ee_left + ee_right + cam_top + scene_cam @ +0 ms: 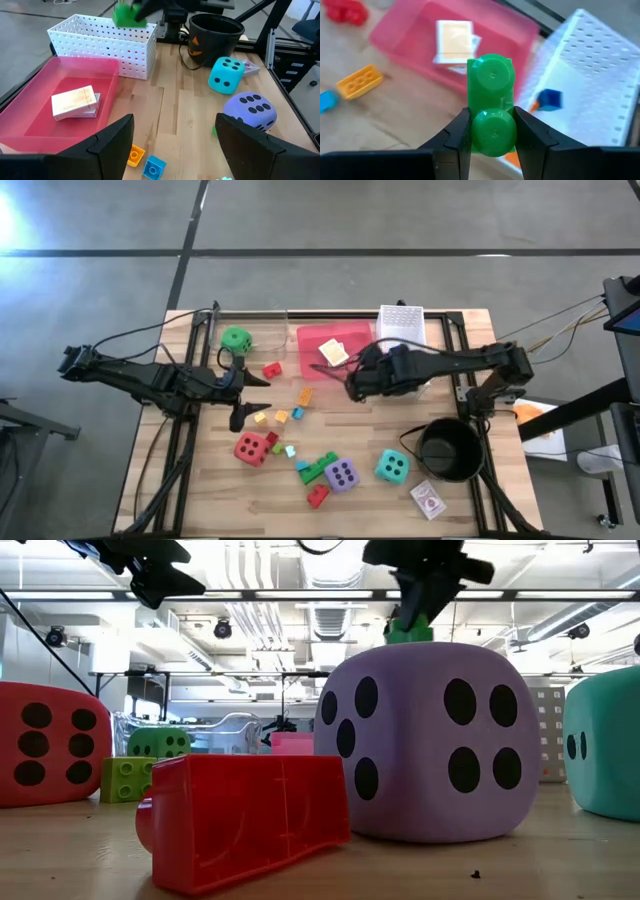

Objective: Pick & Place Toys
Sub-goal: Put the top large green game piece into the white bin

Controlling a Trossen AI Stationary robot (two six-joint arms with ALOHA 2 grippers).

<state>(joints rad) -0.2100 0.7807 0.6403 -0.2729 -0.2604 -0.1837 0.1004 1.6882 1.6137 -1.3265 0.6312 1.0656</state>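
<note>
A grey concrete floor (400,220) surrounds the pale wood-plank tabletop (360,500), with an open hall of ceiling pipes and striplights behind. On it lie the pink tray (310,352) holding two card packs (333,353), the white mesh basket (400,323), then scattered dice and bricks. Right gripper (492,131), fingers clenched on a green brick (491,102), hangs over tray and basket. Left gripper (262,394) waits mid-tabletop, fingers spread, empty.

four soft dice (251,448), three card packs (428,500)
</note>
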